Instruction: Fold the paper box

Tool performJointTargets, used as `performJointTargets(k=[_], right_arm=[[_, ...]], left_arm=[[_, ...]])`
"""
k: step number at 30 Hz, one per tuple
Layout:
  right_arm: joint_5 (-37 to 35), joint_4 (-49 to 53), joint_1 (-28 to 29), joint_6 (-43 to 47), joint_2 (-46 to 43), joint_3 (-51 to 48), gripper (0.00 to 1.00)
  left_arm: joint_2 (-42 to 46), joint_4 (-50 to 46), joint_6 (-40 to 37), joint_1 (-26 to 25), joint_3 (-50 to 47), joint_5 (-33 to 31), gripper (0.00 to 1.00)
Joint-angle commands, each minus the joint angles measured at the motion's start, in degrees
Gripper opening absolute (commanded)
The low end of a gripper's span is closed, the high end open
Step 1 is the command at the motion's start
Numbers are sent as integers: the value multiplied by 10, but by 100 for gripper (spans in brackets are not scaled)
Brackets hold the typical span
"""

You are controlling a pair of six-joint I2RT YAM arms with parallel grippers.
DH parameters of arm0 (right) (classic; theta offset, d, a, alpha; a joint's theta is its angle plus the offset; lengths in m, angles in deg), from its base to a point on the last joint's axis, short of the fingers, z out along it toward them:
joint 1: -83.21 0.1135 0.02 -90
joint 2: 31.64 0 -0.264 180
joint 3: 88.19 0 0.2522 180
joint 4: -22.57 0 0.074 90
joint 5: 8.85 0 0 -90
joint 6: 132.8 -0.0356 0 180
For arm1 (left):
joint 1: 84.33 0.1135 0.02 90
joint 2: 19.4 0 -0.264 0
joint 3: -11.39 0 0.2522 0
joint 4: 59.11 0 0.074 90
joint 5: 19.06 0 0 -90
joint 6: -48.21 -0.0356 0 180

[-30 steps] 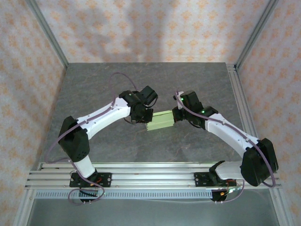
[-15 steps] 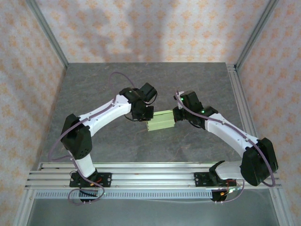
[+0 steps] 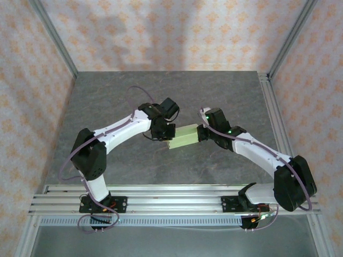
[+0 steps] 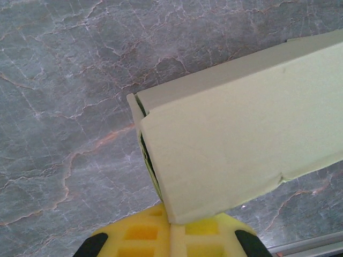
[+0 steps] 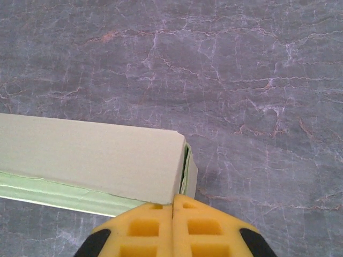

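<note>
The paper box (image 3: 183,137), folded into a small flat rectangular shape, is being held above the middle of the bench (image 3: 107,101), spanning the gap between the two arms and slanting a little, its left end nearer the bases. The left gripper (image 4: 170,238) is meeting the box's left end: its jaws are pressing almost fully together, with the lower corner of the box pinched at their tips. The right gripper (image 5: 172,209) is doing the same at the right end, jaws closed tight and the box's end flap pinched just at their tips. A thin edge of card seems to be sitting between each pair. The box is being held up off the grey surface between the two grippers.
</note>
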Motion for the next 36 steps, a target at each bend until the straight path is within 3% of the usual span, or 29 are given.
performJointTargets(k=[1,6,9,13,16,21,26,33,36], right_arm=[[-2,-8,5,12,-2,-19,0],[0,2,5,36,-46,-5,24],[-4,-3,4,37,-68,1,52],[5,-52,5,0,-96,-4,68],[-14,-102,5,-75,-75,-12,66],[-54,-104,2,-159,6,-6,62],[-55,-125,2,-182,40,-24,58],[-70,-122,2,-188,72,-37,55],[-74,-124,2,-187,82,-41,54]], left_arm=[[-29,15,6,-1,-22,9,0],[-32,10,1,0,-20,4,0],[-35,8,-4,0,-16,4,0],[-37,11,-4,0,-16,5,0],[-38,10,-7,0,-14,7,0],[-34,5,-9,0,-9,10,2],[-27,8,-12,0,-8,27,7],[-3,11,-26,2,2,69,28],[25,33,-36,5,0,95,30]])
